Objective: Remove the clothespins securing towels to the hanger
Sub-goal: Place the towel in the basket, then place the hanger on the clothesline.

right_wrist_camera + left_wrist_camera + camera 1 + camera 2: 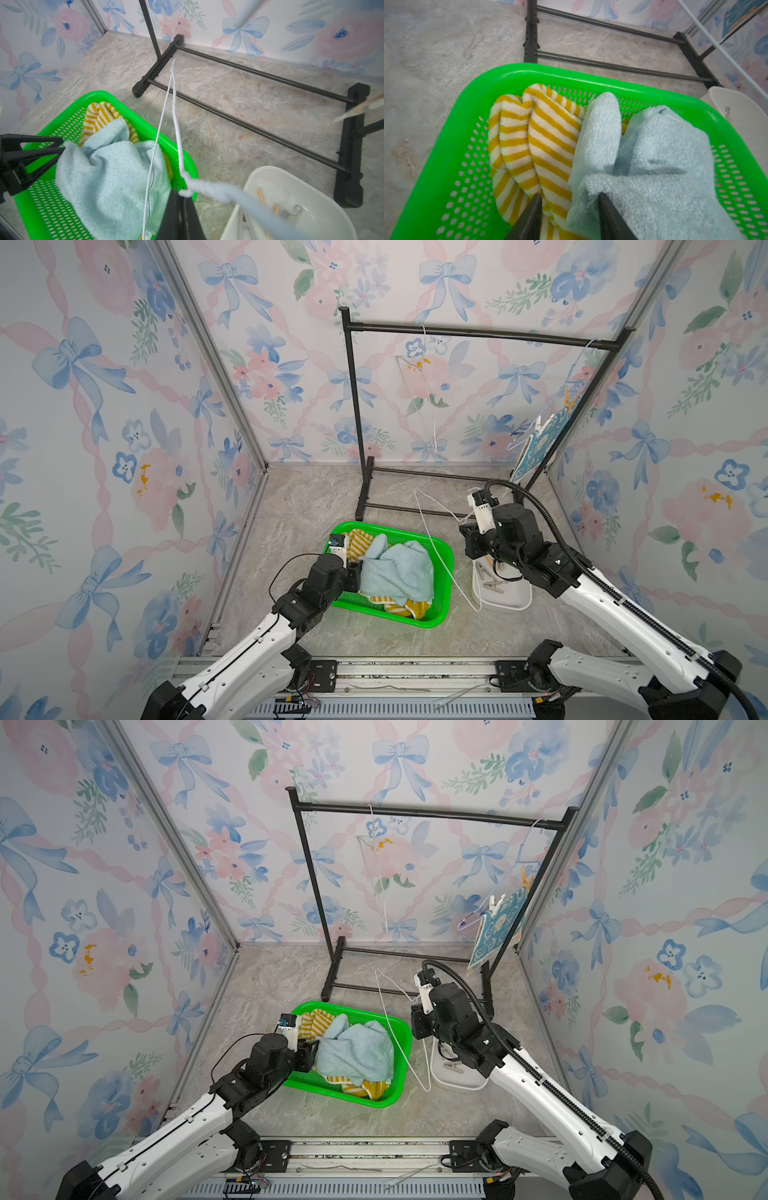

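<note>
My left gripper [569,195] [355,568] is down in the green basket [571,76], jaws apart. One finger rests on the yellow-and-white striped towel [542,133], the other on the pale teal towel [654,166], and a teal fold lies loose between them. My right gripper [182,192] [468,527] is shut on the twisted neck of a bare white wire hanger [166,108] that slants over the basket's right rim. The blue bunny towel [540,448] hangs on a hanger at the rack's right end, held by a tan clothespin [570,400] and a white clothespin [540,425].
A black rack [478,333] stands at the back, with a second bare wire hanger [424,364] on its bar. A white tray [511,603] under my right arm holds several loose clothespins [492,585]. The rack's floor bars [249,124] run just behind the basket.
</note>
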